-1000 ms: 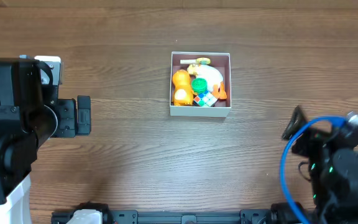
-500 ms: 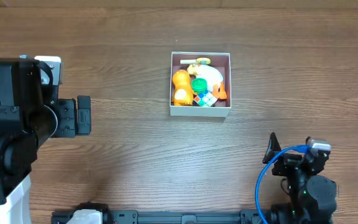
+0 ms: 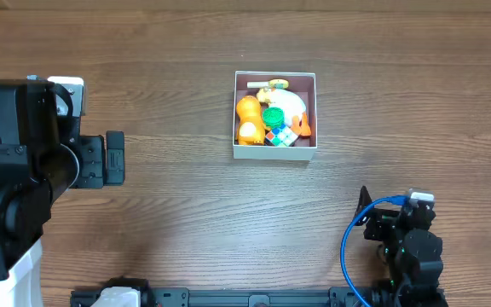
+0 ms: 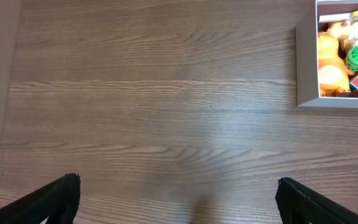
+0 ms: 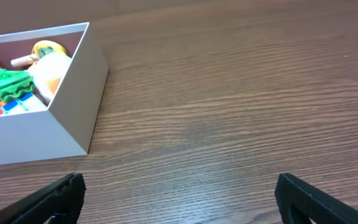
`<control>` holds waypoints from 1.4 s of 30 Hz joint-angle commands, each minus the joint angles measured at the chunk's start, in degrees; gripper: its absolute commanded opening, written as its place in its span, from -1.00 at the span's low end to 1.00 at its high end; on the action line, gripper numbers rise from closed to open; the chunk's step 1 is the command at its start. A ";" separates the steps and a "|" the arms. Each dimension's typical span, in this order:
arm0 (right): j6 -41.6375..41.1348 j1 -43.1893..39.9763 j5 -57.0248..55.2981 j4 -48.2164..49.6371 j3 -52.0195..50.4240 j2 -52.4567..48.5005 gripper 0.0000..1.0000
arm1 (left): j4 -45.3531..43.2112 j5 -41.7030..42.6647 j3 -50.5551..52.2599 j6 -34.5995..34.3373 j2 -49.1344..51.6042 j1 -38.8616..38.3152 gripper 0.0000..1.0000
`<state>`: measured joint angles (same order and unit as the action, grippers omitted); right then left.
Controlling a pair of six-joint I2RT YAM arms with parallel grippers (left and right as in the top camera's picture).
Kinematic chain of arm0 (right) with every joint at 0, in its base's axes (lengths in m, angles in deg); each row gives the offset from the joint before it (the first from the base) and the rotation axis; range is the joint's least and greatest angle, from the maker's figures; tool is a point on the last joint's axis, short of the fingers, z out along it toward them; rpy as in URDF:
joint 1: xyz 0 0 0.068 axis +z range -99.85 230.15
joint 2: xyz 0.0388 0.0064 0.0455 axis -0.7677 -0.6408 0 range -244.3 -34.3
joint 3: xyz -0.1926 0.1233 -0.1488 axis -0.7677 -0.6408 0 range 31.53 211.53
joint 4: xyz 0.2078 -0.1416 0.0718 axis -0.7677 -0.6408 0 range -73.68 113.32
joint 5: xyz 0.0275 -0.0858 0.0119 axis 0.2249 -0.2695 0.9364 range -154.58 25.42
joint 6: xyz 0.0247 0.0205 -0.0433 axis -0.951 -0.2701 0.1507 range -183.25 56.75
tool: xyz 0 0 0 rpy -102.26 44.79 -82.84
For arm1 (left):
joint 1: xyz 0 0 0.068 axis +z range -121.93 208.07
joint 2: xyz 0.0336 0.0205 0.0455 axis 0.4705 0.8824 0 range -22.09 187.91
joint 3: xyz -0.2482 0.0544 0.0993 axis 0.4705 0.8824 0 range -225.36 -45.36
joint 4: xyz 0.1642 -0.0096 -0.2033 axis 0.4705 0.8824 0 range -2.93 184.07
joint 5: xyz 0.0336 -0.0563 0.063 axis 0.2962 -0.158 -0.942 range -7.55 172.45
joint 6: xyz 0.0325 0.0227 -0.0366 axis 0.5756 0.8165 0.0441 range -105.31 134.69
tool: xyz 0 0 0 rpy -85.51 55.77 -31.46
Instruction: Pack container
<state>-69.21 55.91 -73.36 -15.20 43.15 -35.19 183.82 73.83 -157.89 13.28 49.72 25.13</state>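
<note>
The container point(image 3: 275, 154) is a square white cardboard box with a pinkish-brown inside, at the table's middle back. It holds several small toys: an orange figure point(image 3: 247, 119), a green ridged toy point(image 3: 272, 116), a colourful cube point(image 3: 280, 134) and a white piece point(image 3: 290, 102). It also shows at the top right of the left wrist view point(image 4: 306, 68) and the top left of the right wrist view point(image 5: 73, 118). My left gripper point(image 4: 178, 199) is open and empty, far left of the container. My right gripper point(image 5: 179, 199) is open and empty, at the front right point(image 3: 366, 213).
The left arm's black body point(image 3: 24, 170) fills the left side. The right arm point(image 3: 412, 247) with its blue cable point(image 3: 348, 256) sits at the front right edge. A dark rail point(image 3: 228, 298) runs along the front edge. Bare wood table point(image 3: 186, 213) surrounds the container.
The right arm has drawn back from the right edge toward the front and a little left, folding in near its base. The left arm and the container have not moved.
</note>
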 commanded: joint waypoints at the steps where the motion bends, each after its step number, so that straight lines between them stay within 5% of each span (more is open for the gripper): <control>1: 0.20 0.07 0.31 0.57 0.00 0.72 1.00 | 0.02 0.74 -0.13 -0.94 0.20 0.33 1.00; 27: 0.20 0.07 0.31 -2.75 0.00 0.72 1.00 | -0.63 0.17 -0.11 -0.44 0.52 0.35 1.00; 31: 0.20 0.07 0.31 -2.75 0.00 0.72 1.00 | -13.79 1.14 5.01 0.15 -2.80 0.35 1.00; 37: 0.20 0.07 0.31 -2.75 0.00 0.72 1.00 | -42.84 8.24 33.81 7.54 -18.67 0.35 1.00; 42: 0.20 0.07 0.31 -2.75 0.00 0.72 1.00 | -54.64 8.44 56.94 10.45 -33.55 0.42 1.00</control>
<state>-69.23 55.91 -72.92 -18.42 43.09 -35.15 133.33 80.39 -112.23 20.19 23.95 25.17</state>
